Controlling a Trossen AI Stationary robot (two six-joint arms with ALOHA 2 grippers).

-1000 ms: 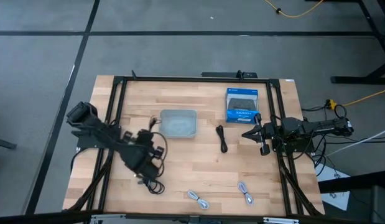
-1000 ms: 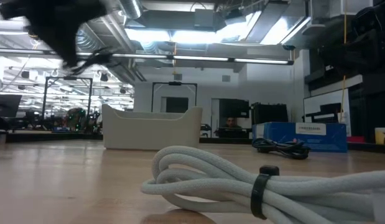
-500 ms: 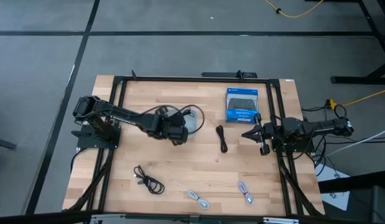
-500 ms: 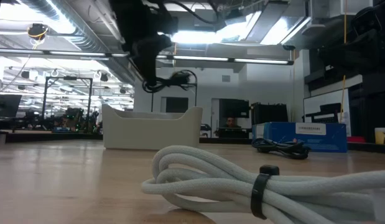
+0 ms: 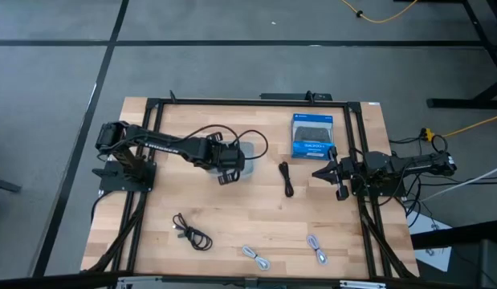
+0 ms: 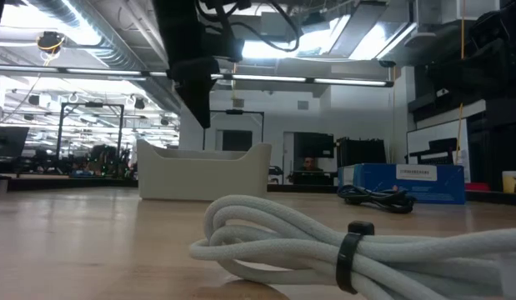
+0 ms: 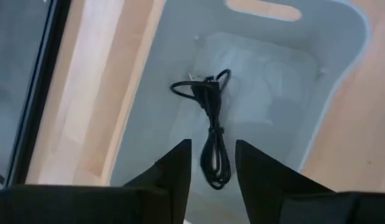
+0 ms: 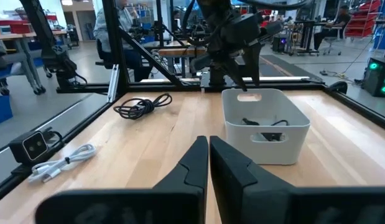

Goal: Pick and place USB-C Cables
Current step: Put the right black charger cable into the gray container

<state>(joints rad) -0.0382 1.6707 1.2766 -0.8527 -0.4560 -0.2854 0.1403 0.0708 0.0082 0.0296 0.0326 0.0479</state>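
Note:
A black USB-C cable (image 7: pixel 211 130) lies loosely coiled on the floor of the translucent grey tray (image 5: pixel 246 152). My left gripper (image 7: pixel 212 149) hangs open right above it, over the tray (image 6: pixel 203 171), with the cable's near end showing below the gap between the fingers. Another black cable (image 5: pixel 192 233) lies on the table at the near left, and a third (image 5: pixel 287 178) lies right of the tray. Two white cables (image 5: pixel 256 257) (image 5: pixel 316 249) lie by the near edge. My right gripper (image 5: pixel 319 172) waits shut at the table's right side.
A blue retail box (image 5: pixel 312 135) lies at the far right, just beyond my right gripper. A black frame (image 5: pixel 152 128) runs along the table's sides. Bare wood lies in the middle of the table, between the tray and the white cables.
My left gripper has swung from the near left of the table up and toward the far edge, carrying a black cable over the tray. It has let go: the cable that hung below the fingers half a second ago now lies in the tray.

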